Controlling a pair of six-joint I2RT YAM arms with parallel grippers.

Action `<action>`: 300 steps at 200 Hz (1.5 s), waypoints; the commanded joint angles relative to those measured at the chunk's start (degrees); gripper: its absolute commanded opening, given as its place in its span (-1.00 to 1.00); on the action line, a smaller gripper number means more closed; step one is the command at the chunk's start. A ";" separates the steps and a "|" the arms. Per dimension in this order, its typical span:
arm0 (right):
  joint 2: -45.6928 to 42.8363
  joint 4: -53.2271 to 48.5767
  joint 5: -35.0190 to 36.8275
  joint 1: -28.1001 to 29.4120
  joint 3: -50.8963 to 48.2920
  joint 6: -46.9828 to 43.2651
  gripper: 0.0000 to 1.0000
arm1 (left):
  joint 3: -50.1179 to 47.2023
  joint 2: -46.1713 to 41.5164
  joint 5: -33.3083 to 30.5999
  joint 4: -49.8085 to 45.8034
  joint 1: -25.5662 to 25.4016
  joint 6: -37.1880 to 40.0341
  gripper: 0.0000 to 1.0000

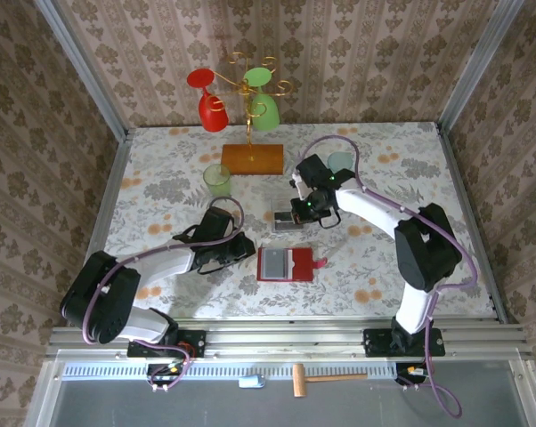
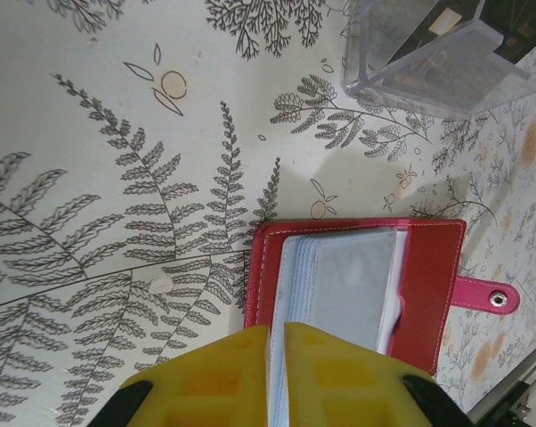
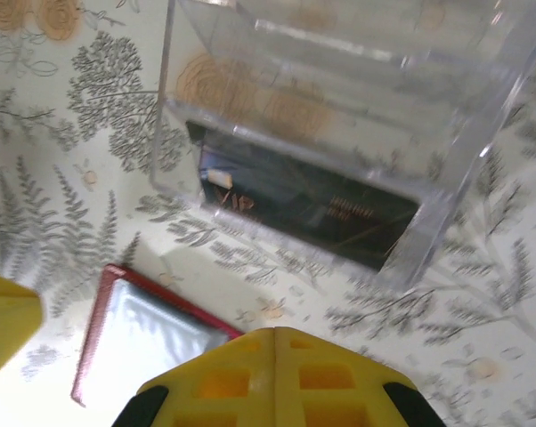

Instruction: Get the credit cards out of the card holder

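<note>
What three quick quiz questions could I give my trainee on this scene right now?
1. True or false: the wallet lies open.
2. Where is the dark card? A) in the clear box B) in the wallet C) in the left hand
3. Fill in: the left hand's fingers are ___ (open/shut).
Key: 1 true; 2 A; 3 open.

Overhead cam far, wrist cams near wallet (image 2: 428, 294)
</note>
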 commanded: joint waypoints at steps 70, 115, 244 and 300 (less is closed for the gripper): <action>-5.92 11.16 -8.42 6.23 -12.09 19.87 -0.78 | 0.02 1.84 1.43 2.57 -2.98 -1.62 -0.77; -6.60 15.84 -10.00 6.65 -16.65 23.52 -0.67 | -1.12 2.13 0.28 2.64 -4.22 -2.57 -0.80; -3.42 20.48 -13.25 7.68 -19.25 27.05 -0.68 | -1.66 4.09 -1.04 0.82 -5.19 -2.80 -0.84; -2.51 22.20 -14.45 8.50 -20.23 28.52 -0.60 | -2.23 4.03 -1.04 0.88 -5.23 -2.93 -0.84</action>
